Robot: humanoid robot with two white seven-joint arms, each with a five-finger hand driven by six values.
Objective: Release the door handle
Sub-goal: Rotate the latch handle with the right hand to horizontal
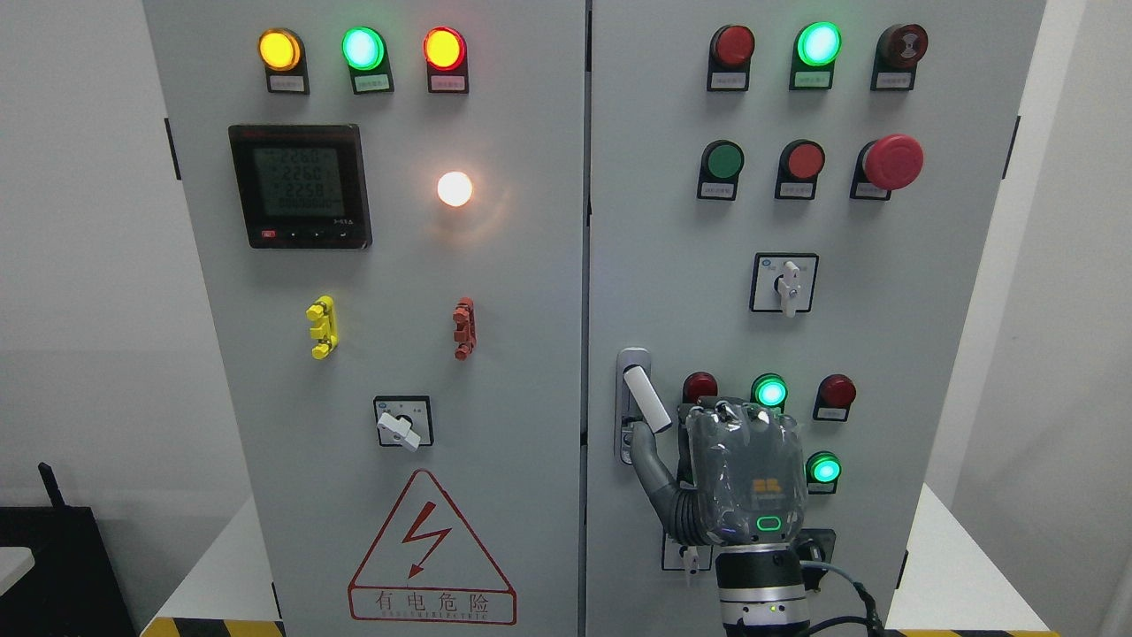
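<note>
The door handle (645, 399) is a white lever on a grey plate at the left edge of the right cabinet door (884, 354). The lever is swung out and tilts down to the right. My right hand (699, 433) comes up from the bottom edge, back of the hand facing the camera, just right of and below the handle. Its thumb (653, 464) is spread to the left, with its tip by the plate under the lever's lower end. The fingers (747, 414) are curled toward the door, behind the hand, and are not wrapped around the lever. The left arm is out of view.
The grey cabinet has two doors with lit indicator lamps, push buttons, a red emergency button (893, 162), rotary switches (785, 285) and a meter (301, 186). Green lamps (770, 391) sit right by the hand. A black box (53, 557) stands at the lower left.
</note>
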